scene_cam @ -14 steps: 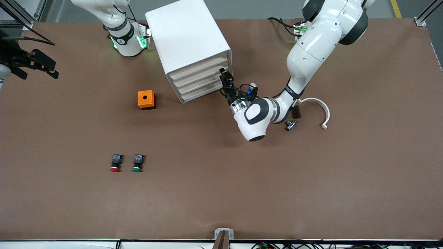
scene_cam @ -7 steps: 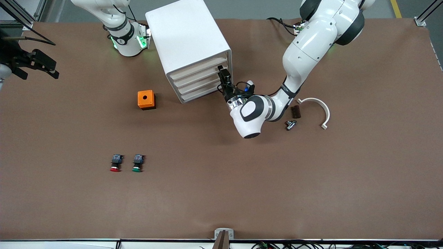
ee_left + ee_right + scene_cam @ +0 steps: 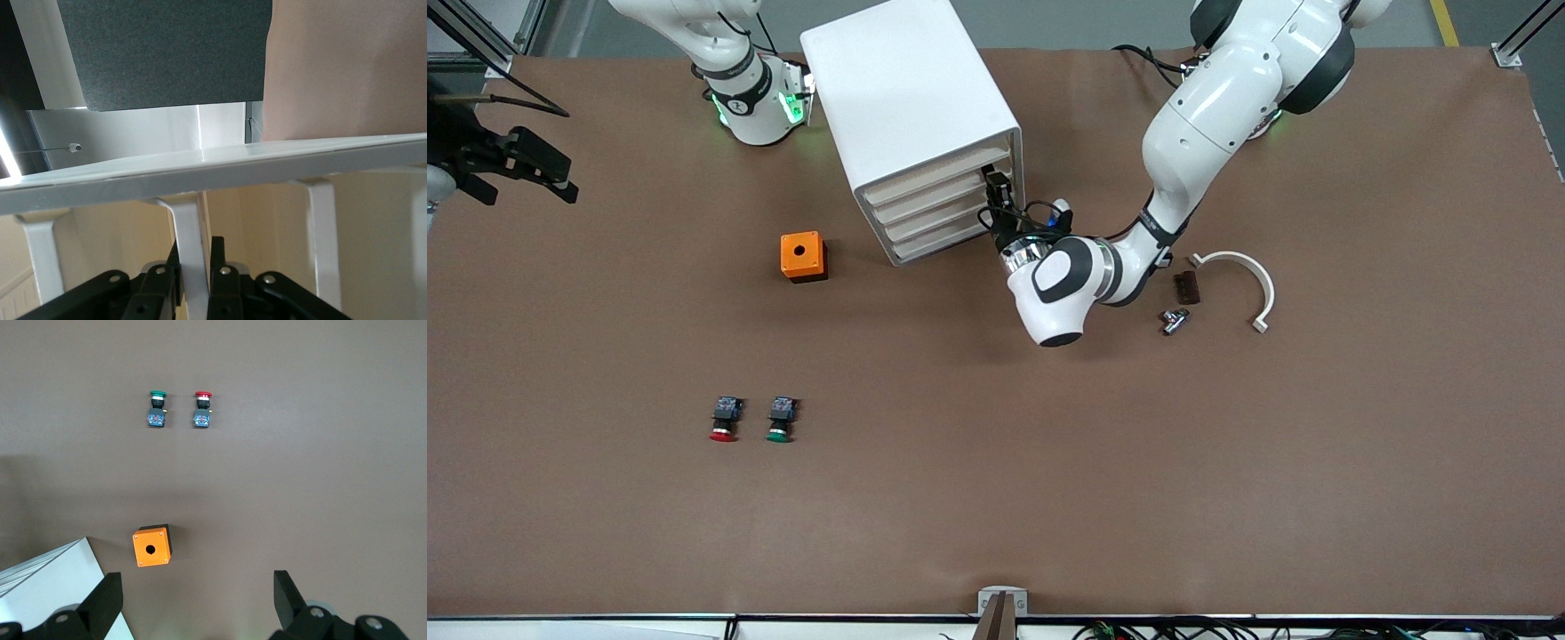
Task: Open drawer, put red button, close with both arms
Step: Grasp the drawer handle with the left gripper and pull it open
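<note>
Buttons: one red button [image 3: 723, 420], one green button [image 3: 780, 420].

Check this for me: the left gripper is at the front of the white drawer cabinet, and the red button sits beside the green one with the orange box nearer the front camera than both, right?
Not quite: the orange box lies farther from the front camera than the red button and green button, as the front view shows. The left gripper is at the white drawer cabinet.
</note>
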`<state>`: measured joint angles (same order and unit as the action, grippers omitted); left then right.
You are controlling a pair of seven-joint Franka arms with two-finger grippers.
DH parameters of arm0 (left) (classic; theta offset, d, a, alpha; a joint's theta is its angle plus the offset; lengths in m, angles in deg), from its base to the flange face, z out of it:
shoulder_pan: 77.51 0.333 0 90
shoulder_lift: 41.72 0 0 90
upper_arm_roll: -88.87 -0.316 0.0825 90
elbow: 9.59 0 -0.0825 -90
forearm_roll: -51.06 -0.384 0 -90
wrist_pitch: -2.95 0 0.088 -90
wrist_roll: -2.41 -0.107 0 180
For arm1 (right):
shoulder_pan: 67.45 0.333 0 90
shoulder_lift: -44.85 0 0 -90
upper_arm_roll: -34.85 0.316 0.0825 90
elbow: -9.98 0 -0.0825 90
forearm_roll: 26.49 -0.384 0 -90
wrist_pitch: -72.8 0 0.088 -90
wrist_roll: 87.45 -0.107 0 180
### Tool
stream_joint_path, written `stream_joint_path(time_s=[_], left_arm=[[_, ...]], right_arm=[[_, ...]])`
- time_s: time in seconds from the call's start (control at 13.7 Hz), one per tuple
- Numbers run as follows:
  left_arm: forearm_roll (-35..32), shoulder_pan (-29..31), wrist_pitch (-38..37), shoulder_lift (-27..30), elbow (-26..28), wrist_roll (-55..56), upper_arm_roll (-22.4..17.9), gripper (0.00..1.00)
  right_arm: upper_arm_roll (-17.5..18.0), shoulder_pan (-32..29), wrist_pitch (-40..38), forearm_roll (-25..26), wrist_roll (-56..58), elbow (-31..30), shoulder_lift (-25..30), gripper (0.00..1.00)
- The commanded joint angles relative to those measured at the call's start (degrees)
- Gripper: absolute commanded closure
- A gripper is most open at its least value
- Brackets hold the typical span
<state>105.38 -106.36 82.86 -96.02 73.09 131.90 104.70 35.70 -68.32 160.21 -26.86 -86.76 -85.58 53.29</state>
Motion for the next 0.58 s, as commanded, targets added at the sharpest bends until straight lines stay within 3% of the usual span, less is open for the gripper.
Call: stream_joint_path(time_s=[0.0, 0.15, 0.51], left_arm=[[1.93, -0.6, 0.86, -0.28, -0.42, 1.47, -0.27, 0.9], [1.93, -0.6, 0.86, -0.28, -0.33, 2.25, -0.27, 0.96], [1.93, 0.19, 0.77, -0.45, -0.33, 2.26, -0.8, 0.95]], right_arm=[[0.38, -0.72, 0.39, 0.11, 0.19, 1.32, -0.35, 0.0], [0.38, -0.54, 0.21, 0.8, 0.19, 2.56, -1.85, 0.0], [0.56, 0.16, 3.1, 0.63, 0.37, 3.44, -9.75, 0.0]])
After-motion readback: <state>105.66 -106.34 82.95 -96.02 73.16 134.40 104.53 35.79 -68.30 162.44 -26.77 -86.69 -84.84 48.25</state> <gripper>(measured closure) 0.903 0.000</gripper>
